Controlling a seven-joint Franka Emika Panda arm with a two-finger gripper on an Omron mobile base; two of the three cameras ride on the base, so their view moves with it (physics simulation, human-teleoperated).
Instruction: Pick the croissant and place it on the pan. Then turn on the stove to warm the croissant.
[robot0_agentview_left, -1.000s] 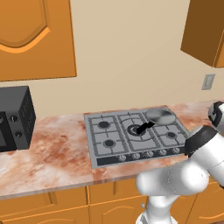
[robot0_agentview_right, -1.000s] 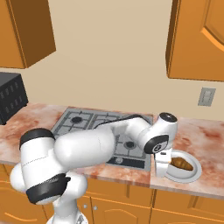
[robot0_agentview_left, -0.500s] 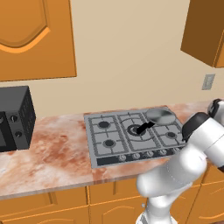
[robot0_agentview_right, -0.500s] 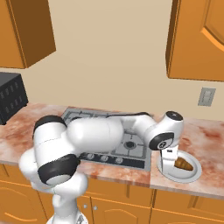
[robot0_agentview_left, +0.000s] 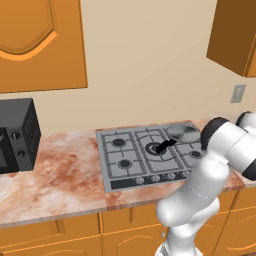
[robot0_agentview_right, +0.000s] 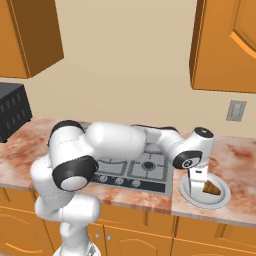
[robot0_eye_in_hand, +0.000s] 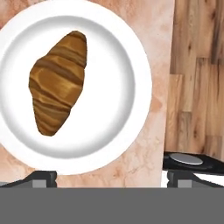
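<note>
Marble counter (robot0_agentview_right: 240, 155) — croissant (robot0_eye_in_hand: 57, 82) on white plate (robot0_eye_in_hand: 127, 87) — gripper (robot0_eye_in_hand: 109, 177) spread wide above.

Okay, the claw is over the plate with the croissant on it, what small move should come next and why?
Probably shift the claw sideways until it is centred over the croissant, then lower it. In the hand view the claw is open and holds nothing, and the croissant lies untouched on the white plate, off to one side of the gap between the fingertips. The pan on the stove waits empty.
</note>
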